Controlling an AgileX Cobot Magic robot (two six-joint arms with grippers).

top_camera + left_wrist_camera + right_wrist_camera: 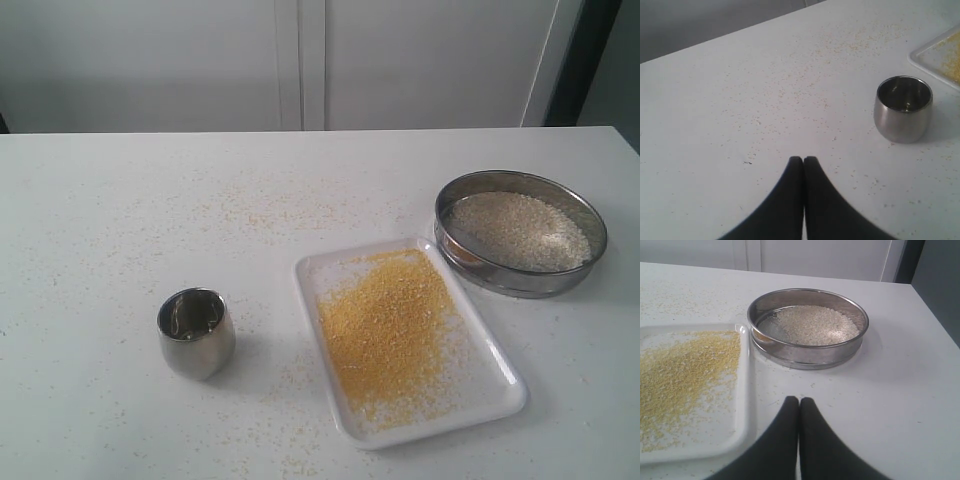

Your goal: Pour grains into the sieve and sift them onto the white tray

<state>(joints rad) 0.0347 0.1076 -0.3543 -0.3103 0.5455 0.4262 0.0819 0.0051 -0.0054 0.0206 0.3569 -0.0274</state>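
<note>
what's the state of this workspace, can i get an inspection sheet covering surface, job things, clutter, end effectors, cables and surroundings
surface: white table, dusted with crumbs.
job's things: sieve stands on the table beside the white tray and holds pale grains; yellow meal lies spread on the tray.
clutter: steel cup, upright, apparently empty, left of the tray.
end effectors: left end effector shut, holding nothing, near the cup; right end effector shut, holding nothing, near the tray and sieve.
cables: nothing seen.
surroundings: pale wall panels behind the table; dark strip at far right.
</note>
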